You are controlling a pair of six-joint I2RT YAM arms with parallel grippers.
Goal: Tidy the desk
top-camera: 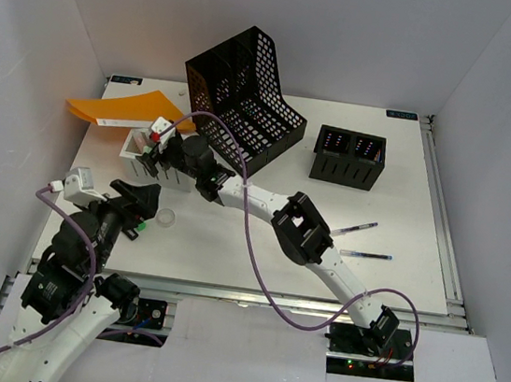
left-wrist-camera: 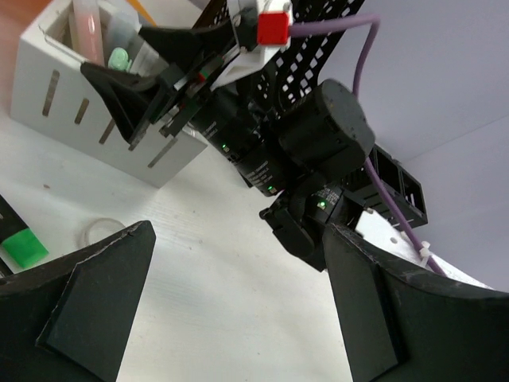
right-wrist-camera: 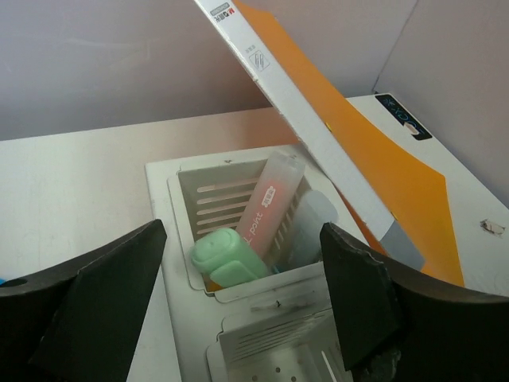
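The desk (top-camera: 413,212) is a white tabletop. At its left stands a white slotted organizer (top-camera: 156,174) (right-wrist-camera: 262,334); its far compartment holds a pink highlighter (right-wrist-camera: 274,203), a green highlighter (right-wrist-camera: 227,256) and a pale marker (right-wrist-camera: 314,216). My right gripper (top-camera: 151,147) (right-wrist-camera: 238,290) hangs open just above that organizer, nothing between its fingers. My left gripper (top-camera: 139,206) (left-wrist-camera: 231,310) is open over bare desk in front of the organizer, looking at the right gripper (left-wrist-camera: 151,76).
An orange folder (top-camera: 120,107) (right-wrist-camera: 382,175) leans behind the organizer. A black mesh file rack (top-camera: 244,95) and a black pen holder (top-camera: 348,156) stand at the back. Two pens (top-camera: 356,228) (top-camera: 366,255) lie at the right. A clear ring (top-camera: 166,218) and a green item (top-camera: 138,225) lie beside my left gripper.
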